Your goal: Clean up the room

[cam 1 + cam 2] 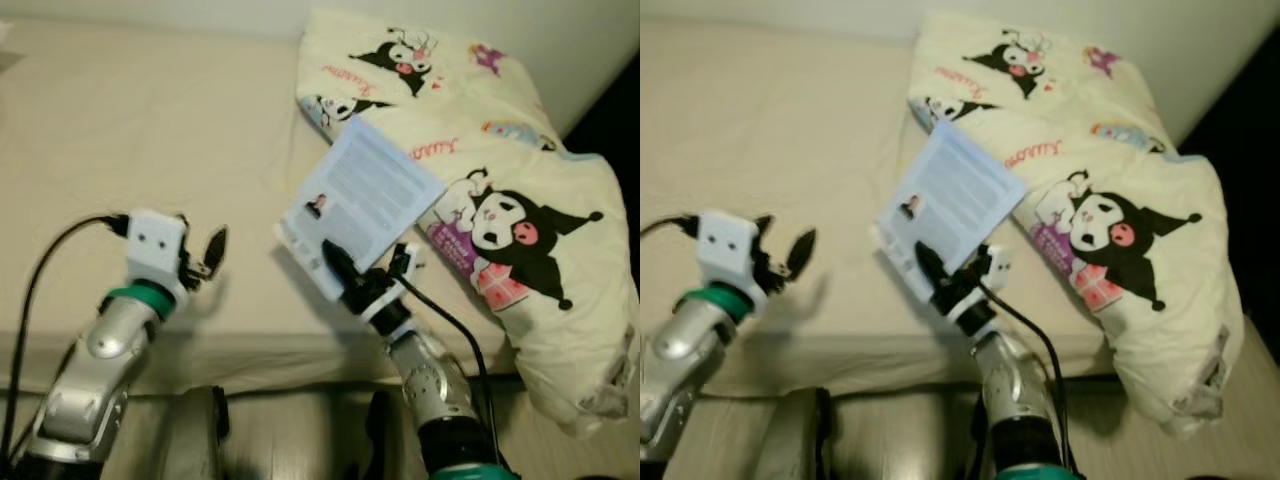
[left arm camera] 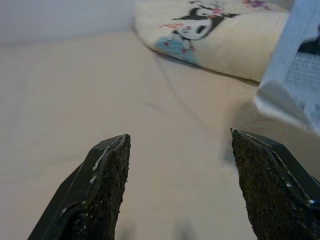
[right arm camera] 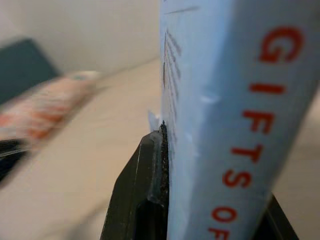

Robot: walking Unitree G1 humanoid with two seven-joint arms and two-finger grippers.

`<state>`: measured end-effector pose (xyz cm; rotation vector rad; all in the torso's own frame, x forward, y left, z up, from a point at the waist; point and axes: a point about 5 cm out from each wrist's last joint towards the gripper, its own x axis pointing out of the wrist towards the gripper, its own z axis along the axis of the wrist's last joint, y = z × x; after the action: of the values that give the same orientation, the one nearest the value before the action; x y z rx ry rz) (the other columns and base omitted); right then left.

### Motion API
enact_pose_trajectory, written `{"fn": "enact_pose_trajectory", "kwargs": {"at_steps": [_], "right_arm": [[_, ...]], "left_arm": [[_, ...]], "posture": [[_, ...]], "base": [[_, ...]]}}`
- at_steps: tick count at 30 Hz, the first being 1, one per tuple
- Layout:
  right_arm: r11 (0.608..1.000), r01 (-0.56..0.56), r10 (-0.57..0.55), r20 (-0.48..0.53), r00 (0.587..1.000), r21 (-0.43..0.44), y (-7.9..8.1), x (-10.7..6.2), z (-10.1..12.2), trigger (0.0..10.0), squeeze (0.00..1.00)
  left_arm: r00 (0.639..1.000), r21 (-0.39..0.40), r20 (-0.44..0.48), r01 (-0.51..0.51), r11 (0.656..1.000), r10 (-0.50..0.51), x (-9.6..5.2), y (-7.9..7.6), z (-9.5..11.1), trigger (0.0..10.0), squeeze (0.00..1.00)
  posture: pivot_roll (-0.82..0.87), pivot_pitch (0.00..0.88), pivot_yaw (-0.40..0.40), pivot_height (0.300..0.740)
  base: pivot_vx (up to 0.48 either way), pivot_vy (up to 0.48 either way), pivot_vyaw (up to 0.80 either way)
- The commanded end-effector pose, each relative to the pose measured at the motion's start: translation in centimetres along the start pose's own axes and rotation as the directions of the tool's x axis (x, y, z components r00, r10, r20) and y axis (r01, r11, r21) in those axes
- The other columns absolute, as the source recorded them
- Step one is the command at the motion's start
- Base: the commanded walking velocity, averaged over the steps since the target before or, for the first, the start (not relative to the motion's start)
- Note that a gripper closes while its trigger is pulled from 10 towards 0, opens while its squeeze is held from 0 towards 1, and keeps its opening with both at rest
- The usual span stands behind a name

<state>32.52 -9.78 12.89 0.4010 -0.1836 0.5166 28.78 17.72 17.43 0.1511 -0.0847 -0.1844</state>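
Pale blue, the book (image 1: pixel 362 200) you hold sits pinched at its lower edge in your right gripper (image 1: pixel 340 268), raised tilted above the cream bed (image 1: pixel 150 130) beside the cartoon-print pillow (image 1: pixel 500 200); that forearm reaches up from below. Your left gripper (image 1: pixel 205 255) hovers over the sheet, wrist bent. In your left wrist view its fingers (image 2: pixel 102 190) stand spread apart. Your right wrist view shows the spine reading "GIFTS OF" in red.

Pale blue book (image 1: pixel 362 198) with red spine lettering, cream pillow (image 1: pixel 500 170) printed with black-and-pink cartoons, beige bedsheet (image 1: pixel 150 130)
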Motion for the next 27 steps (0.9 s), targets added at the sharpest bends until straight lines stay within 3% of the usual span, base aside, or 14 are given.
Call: {"fn": "enact_pose_trajectory", "kwargs": {"at_steps": [1, 3, 4, 7, 9, 10, 12, 14, 16, 27], "right_arm": [[0.993, 0.076, -0.074, 0.028, 0.997, -0.087, -0.1, -0.5, 0.0, 10.0, 0.0], [0.989, 0.103, -0.101, 0.026, 0.995, -0.107, 0.1, -0.7, 0.1, 10.0, 0.0], [0.962, 0.179, -0.177, 0.031, 0.984, -0.205, 0.4, -1.4, 0.2, 10.0, 0.0], [0.951, 0.207, -0.205, 0.03, 0.978, -0.228, 0.5, -1.6, 0.2, 10.0, 0.0], [0.906, 0.26, -0.251, 0.07, 0.965, -0.334, 0.3, -2.1, 0.3, 10.0, 0.0], [0.906, 0.26, -0.251, 0.07, 0.965, -0.334, 0.3, -2.1, 0.3, 10.0, 0.0], [0.864, 0.287, -0.272, 0.097, 0.957, -0.413, -0.3, -2.6, 0.5, 10.0, 0.0], [0.858, 0.293, -0.277, 0.1, 0.956, -0.421, -0.5, -2.7, 0.5, 10.0, 0.0], [0.823, 0.349, -0.341, 0.102, 0.934, -0.447, -1.3, -2.9, 0.5, 10.0, 0.0], [0.823, 0.348, -0.338, 0.104, 0.935, -0.448, -1.1, -2.1, 0.3, 10.0, 0.0]], "left_arm": [[0.999, -0.013, -0.011, 0.03, 0.999, -0.03, -0.2, -0.8, -0.6, 10.0, 0.0], [0.999, -0.019, -0.02, 0.037, 0.999, -0.038, -0.2, -1.1, -1.0, 10.0, 0.0], [0.997, -0.03, -0.043, 0.055, 0.998, -0.056, 0.1, -1.8, -1.9, 10.0, 0.0], [0.997, -0.033, -0.05, 0.059, 0.998, -0.061, 0.3, -1.9, -2.1, 10.0, 0.0], [0.997, -0.038, -0.061, 0.037, 0.999, -0.039, 0.8, -1.8, -2.6, 10.0, 0.0], [0.997, -0.038, -0.061, 0.037, 0.999, -0.039, 0.8, -1.8, -2.6, 10.0, 0.0], [0.998, -0.044, -0.063, -0.012, 0.999, 0.009, 1.4, -1.4, -3.0, 10.0, 0.0], [0.998, -0.045, -0.062, -0.02, 0.999, 0.018, 1.5, -1.3, -3.0, 10.0, 0.0], [0.998, -0.029, -0.056, -0.042, 0.999, 0.04, 1.9, -0.9, -3.0, 10.0, 0.0], [0.995, -0.029, -0.06, -0.081, 0.996, 0.08, 2.6, -0.4, -3.3, 10.0, 0.0]], "posture": [[0.1, 0.011, -0.019, 0.551], [0.1, 0.011, -0.019, 0.551], [0.09, 0.0, -0.015, 0.551], [0.08, 0.0, -0.015, 0.551], [0.07, 0.0, -0.018, 0.551], [0.07, 0.0, -0.018, 0.551], [0.07, 0.0, -0.02, 0.551], [0.07, 0.0, -0.021, 0.551], [0.06, 0.0, -0.019, 0.566], [0.07, 0.0, -0.02, 0.621]], "base": [[0.0, 0.0, 0.0], [0.0, 0.0, 0.0], [0.0, 0.0, 0.0], [0.0, 0.0, 0.0], [0.0, 0.0, 0.0], [0.0, 0.0, 0.0], [0.0, 0.0, 0.0], [0.0, 0.0, 0.0], [0.0, 0.0, 0.0], [0.0, 0.0, 0.0]]}}
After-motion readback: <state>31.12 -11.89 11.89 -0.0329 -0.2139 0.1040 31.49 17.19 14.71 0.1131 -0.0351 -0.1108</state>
